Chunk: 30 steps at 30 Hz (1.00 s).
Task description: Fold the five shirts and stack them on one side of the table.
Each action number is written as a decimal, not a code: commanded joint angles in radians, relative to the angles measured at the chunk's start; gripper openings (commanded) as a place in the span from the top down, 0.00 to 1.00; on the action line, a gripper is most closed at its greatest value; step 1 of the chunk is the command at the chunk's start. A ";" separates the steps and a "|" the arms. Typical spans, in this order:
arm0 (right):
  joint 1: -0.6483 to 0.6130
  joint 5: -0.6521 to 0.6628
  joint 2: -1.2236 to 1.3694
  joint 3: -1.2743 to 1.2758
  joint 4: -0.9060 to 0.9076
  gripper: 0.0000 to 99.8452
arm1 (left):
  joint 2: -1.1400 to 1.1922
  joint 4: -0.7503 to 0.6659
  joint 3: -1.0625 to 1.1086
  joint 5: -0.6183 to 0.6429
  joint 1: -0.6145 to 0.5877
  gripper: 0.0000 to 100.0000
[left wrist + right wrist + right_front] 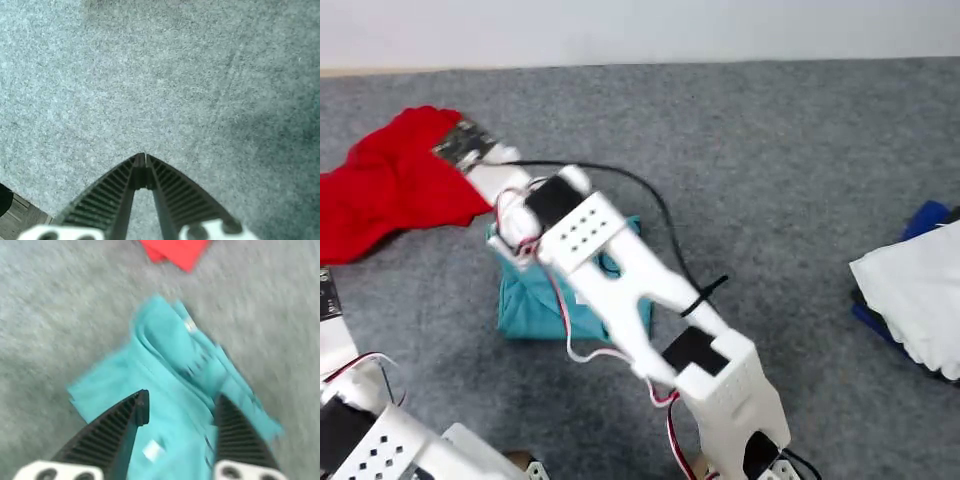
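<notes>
Right gripper (181,399): jaws open, holding nothing. The folded teal fabric shirt (170,365) lies flat directly below the jaws and spans the gap between them. The crumpled red fabric shirt (176,250) lies beyond the jaw tips. Left gripper (145,159): jaws closed and empty, above the bare grey carpet-covered table (175,75).

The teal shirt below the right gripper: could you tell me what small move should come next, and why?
Probably close the right gripper empty in the air above the teal shirt: its jaws stand open above the cloth, holding nothing; the left gripper is shut over bare carpet.
</notes>
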 commanded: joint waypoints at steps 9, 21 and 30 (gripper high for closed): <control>0.216 0.061 0.174 -0.060 0.173 0.99 | -0.012 0.005 -0.008 0.008 -0.005 0.99; -0.071 0.058 0.220 -0.126 0.147 0.99 | -0.012 0.005 -0.008 0.008 -0.006 0.99; -0.127 0.061 0.074 -0.342 0.300 0.99 | -0.012 0.005 -0.008 0.009 -0.006 0.99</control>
